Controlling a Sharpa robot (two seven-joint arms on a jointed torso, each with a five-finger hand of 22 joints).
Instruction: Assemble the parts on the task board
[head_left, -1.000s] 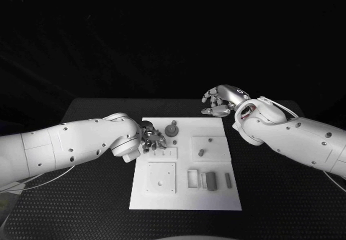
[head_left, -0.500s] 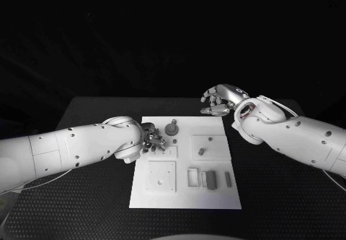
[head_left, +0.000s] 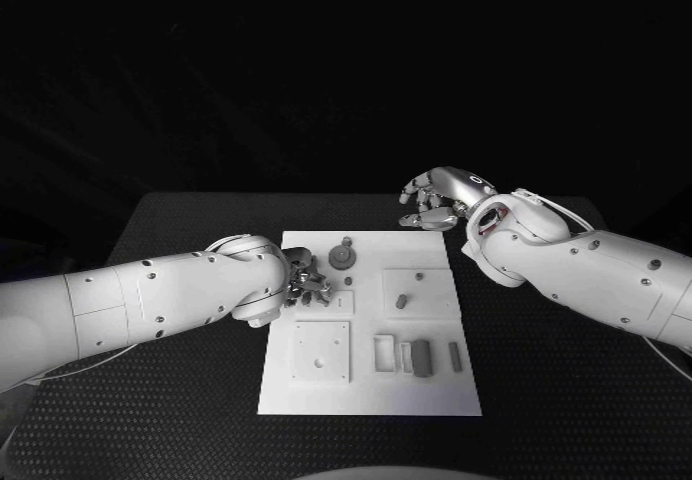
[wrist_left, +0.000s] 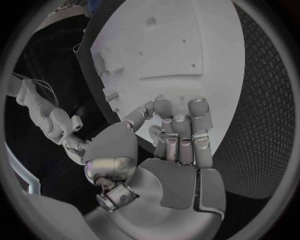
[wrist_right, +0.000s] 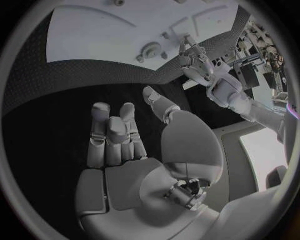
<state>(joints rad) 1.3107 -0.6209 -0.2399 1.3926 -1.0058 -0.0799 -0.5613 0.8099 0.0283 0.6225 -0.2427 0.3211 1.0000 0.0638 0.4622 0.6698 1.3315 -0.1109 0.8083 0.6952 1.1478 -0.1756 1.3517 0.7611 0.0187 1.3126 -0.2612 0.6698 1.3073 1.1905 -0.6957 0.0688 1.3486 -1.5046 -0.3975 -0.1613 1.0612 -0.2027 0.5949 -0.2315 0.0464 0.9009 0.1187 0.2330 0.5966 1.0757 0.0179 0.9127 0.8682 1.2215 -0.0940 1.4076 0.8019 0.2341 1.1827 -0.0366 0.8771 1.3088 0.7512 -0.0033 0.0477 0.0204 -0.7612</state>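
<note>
The white task board (head_left: 371, 385) lies mid-table, also seen from the wrists (wrist_left: 181, 45) (wrist_right: 100, 25). My left hand (head_left: 307, 280) (wrist_left: 175, 135) hovers low over the board's far left part, fingers bent downward and close together; whether anything sits between them is hidden. A round grey part (head_left: 342, 258) (wrist_right: 150, 50) stands just right of that hand. A small peg (head_left: 404, 300) sits in a raised square, and grey bars (head_left: 420, 357) lie at the near right. My right hand (head_left: 440, 200) (wrist_right: 119, 145) hangs above the black table beyond the board's far right corner, fingers loosely apart, holding nothing.
A square plate (head_left: 322, 352) with small holes sits at the board's near left. Black textured table (head_left: 173, 400) surrounds the board on every side. My left forearm (head_left: 144, 295) lies across the table's left half and my right forearm (head_left: 591, 270) across its right.
My left arm has swung a little further over the table and its hand has edged slightly toward the near side of the board. The right hand has barely moved.
</note>
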